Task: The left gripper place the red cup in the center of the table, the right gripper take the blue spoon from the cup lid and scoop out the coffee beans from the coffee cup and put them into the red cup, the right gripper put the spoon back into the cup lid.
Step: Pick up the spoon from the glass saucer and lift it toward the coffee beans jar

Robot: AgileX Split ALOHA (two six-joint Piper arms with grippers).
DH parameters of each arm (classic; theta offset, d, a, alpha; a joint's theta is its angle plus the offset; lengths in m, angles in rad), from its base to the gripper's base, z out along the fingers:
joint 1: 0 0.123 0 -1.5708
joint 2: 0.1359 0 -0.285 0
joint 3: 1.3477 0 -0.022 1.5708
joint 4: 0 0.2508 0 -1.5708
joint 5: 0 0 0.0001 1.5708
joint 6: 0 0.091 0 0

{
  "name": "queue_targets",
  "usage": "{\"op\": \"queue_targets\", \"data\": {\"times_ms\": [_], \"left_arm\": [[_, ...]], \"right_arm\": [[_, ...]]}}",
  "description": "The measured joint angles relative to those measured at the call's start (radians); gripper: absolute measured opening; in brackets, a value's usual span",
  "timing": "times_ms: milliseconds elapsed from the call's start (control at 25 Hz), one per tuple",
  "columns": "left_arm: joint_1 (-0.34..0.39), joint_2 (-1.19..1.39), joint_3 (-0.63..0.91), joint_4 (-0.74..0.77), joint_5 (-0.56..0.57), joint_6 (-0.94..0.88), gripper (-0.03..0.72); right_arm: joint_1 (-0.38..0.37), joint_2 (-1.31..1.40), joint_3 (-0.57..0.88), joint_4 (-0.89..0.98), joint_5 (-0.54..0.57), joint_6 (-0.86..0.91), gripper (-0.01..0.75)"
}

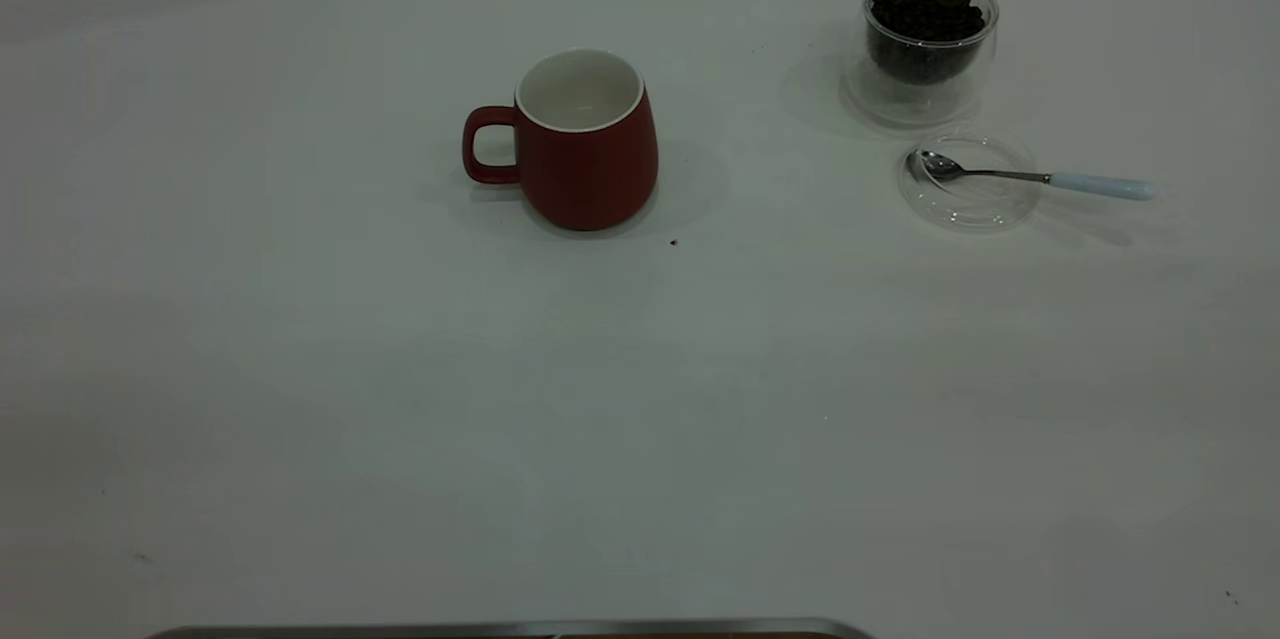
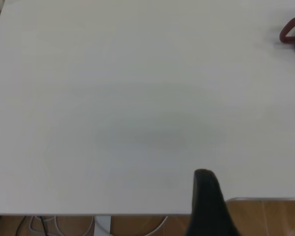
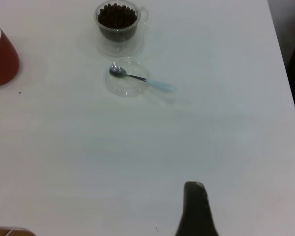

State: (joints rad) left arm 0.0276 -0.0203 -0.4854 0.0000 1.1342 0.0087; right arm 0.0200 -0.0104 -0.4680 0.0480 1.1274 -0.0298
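Sitting at step: red cup looks placed, spoon pickup seems next; no beans moved as far as I can judge.
bench: white, nearly bare; one dark speck just beside the cup base, probably a stray bean.
red cup: upright near bench centre, white inside, looks empty, handle pointing toward my left side. Nothing touching it.
coffee cup: clear double-wall glass, far right of the bench, full of dark beans close to the rim.
cup lid: clear disc lying flat just in front of the coffee cup.
blue spoon: steel bowl resting in the lid, pale blue handle sticking out past the rim toward the right edge.
left claw: at the near bench edge, well apart from the cup; only one dark finger shows, cannot tell open or closed.
right claw: near edge too, spoon well ahead; one finger visible, state cannot tell.
next move: right claw goes to the blue handle, the overhanging part; thin and low, so I'd come in shallow and pinch across it without dragging the lid.
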Motion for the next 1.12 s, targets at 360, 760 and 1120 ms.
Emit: {"op": "queue_targets", "data": {"times_ms": [360,760,1120], "left_arm": [[0.0,0.0,0.0,0.0,0.0,-0.001,0.534],[0.0,0.0,0.0,0.0,0.0,-0.002,0.534],[0.0,0.0,0.0,0.0,0.0,-0.002,0.534]], "right_arm": [[0.0,0.269,-0.044,0.215,-0.36,-0.059,0.586],[0.0,0.824,-0.055,0.452,-0.767,-0.413,0.586],[0.0,1.43,-0.335,0.686,-0.789,-0.647,0.586]]}}
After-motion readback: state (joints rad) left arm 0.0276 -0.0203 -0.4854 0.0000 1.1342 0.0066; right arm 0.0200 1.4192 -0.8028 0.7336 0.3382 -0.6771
